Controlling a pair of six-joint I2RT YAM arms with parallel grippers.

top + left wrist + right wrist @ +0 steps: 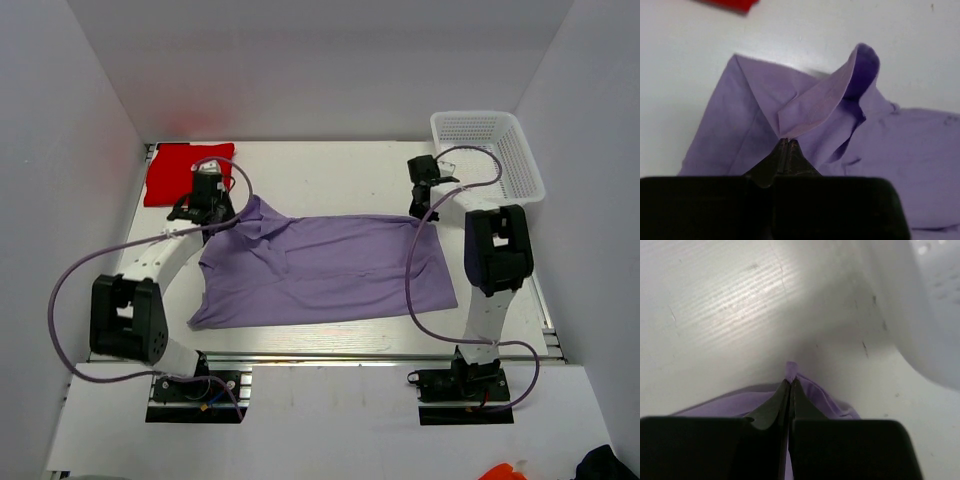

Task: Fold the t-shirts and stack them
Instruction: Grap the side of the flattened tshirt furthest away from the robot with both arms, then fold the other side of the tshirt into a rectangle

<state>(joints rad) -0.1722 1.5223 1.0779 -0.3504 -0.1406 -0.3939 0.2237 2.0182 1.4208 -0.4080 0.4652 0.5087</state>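
The lavender t-shirt (330,270) lies spread across the middle of the table. My left gripper (213,213) is shut on its far left part, and in the left wrist view a fold of cloth (820,102) rises from the pinched jaws (787,141). My right gripper (424,212) is shut on the shirt's far right corner; a small tuft of purple cloth (791,368) sticks out past its closed tips (790,382). The red t-shirt (188,170) sits as a folded rectangle at the far left corner, just behind the left gripper.
A white mesh basket (490,152) stands at the far right, close behind the right gripper; its wall (925,305) fills the upper right of the right wrist view. Purple cables loop off both arms. White walls enclose the table on three sides.
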